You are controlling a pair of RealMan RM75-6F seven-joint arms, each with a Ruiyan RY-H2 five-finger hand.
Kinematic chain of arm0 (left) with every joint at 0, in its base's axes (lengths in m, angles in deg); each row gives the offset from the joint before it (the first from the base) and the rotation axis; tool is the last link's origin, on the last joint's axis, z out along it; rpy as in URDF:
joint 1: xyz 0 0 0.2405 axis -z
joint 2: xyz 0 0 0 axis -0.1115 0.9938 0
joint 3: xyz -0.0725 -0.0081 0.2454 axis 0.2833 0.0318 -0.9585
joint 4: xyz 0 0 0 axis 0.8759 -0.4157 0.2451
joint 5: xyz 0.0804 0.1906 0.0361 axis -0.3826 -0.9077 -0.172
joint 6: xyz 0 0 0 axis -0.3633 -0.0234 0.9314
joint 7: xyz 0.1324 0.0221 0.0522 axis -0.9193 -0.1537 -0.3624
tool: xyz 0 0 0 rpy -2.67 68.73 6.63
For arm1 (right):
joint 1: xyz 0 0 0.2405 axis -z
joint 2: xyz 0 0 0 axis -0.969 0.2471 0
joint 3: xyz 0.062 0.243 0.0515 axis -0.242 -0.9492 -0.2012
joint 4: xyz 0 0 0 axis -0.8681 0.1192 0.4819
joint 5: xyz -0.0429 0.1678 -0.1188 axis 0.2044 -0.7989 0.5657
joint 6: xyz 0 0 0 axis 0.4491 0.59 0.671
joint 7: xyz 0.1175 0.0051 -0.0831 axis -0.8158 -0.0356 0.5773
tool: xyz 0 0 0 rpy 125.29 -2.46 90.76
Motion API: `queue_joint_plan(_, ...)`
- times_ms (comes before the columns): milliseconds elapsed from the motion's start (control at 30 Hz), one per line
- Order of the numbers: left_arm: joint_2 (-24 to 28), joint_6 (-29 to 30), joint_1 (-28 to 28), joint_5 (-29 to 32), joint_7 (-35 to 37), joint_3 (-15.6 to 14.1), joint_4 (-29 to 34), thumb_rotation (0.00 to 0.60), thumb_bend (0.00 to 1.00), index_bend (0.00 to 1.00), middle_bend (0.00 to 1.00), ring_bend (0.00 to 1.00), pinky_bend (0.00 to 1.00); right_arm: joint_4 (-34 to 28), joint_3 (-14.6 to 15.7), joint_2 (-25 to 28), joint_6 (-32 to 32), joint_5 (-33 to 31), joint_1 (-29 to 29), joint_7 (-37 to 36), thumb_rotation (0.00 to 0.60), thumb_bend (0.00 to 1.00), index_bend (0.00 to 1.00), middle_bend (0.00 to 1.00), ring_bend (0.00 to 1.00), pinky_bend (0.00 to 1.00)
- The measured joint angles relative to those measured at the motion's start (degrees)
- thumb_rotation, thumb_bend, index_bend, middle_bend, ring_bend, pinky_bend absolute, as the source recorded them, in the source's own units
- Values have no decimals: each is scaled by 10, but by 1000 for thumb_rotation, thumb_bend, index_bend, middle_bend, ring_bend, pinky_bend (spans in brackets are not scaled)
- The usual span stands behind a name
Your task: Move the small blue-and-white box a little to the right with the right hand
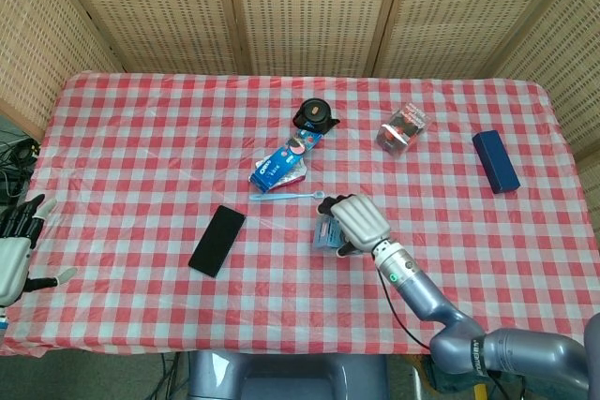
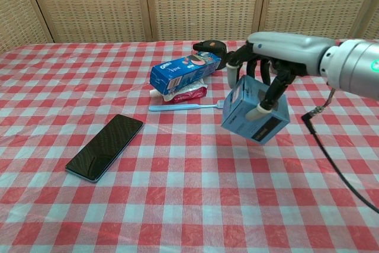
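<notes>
the right hand [image 2: 269, 72] grips the small blue-and-white box [image 2: 256, 112] from above, thumb down over its front face and fingers behind it, and the box hangs tilted, clear of the checked tablecloth [image 2: 177, 205]. in the head view the same right hand [image 1: 361, 222] sits near the middle of the table's front half, with the box [image 1: 327, 232] peeking out at its left side. just behind it lies the light blue toothbrush [image 2: 186, 106], and beyond that the blue cookie box [image 2: 183, 72] resting on a red packet [image 2: 188, 93]. the black phone [image 2: 105, 146] lies flat, well to the left. the left hand [image 1: 17, 255] hangs off the table's left edge, fingers spread, holding nothing.
</notes>
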Motion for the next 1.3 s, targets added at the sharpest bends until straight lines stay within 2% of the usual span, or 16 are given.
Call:
queue_joint_plan(100, -1, -2, 1, -1, -2, -1, 1, 600, 0, 0, 0, 0, 0, 32, 5, -3, 23, 43, 24, -110, 600, 223, 504, 577, 558, 714)
queue_joint_plan(233, -2, -5, 3, 1, -5, -2, 2, 600, 0, 0, 0, 0, 0, 120, 19, -29, 68, 117, 53, -243, 600, 230, 509, 577, 558, 714)
queue_joint_plan(433, -1, -6, 3, 5, -1, -2, 1, 600, 0, 0, 0, 0, 0, 256, 39, -95, 129, 183, 84, -348, 600, 247, 534, 578, 557, 712)
queue_joint_plan(633, -1, -5, 3, 4, 0, -3, 0, 600, 0, 0, 0, 0, 0, 318, 53, -135, 144, 203, 101, -377, 600, 241, 531, 552, 543, 641)
queue_joint_plan(733, -1, -6, 3, 3, -1, -4, 0, 600, 0, 0, 0, 0, 0, 322, 56, -136, 144, 204, 105, -388, 600, 232, 521, 482, 485, 493)
queue_joint_plan(800, -1, -6, 3, 3, -1, -4, 0, 600, 0, 0, 0, 0, 0, 324, 57, -135, 144, 205, 107, -393, 600, 225, 507, 379, 370, 314)
queue_joint_plan(867, -1, -5, 3, 3, -1, -4, 1, 600, 0, 0, 0, 0, 0, 324, 58, -132, 144, 206, 109, -400, 600, 223, 501, 292, 273, 196)
queue_joint_plan(900, -1, -5, 3, 2, -1, -4, 1, 600, 0, 0, 0, 0, 0, 324, 58, -130, 144, 206, 110, -403, 600, 222, 497, 256, 236, 162)
queue_joint_plan(1033, -1, -4, 3, 2, -2, -5, 1, 600, 0, 0, 0, 0, 0, 325, 59, -120, 145, 204, 117, -414, 600, 215, 473, 192, 192, 128)
queue_joint_plan(1133, -1, -3, 2, 0, -3, -6, 3, 600, 0, 0, 0, 0, 0, 325, 61, -107, 146, 202, 125, -426, 600, 204, 395, 155, 172, 105)
queue_joint_plan(1200, 0, -2, 2, -1, -3, -6, 3, 600, 0, 0, 0, 0, 0, 323, 63, -97, 147, 201, 130, -435, 600, 188, 272, 110, 139, 76)
queue_joint_plan(1300, 0, 1, 1, -5, -3, -7, 5, 600, 0, 0, 0, 0, 0, 320, 65, -79, 159, 205, 138, -445, 600, 163, 143, 49, 60, 22)
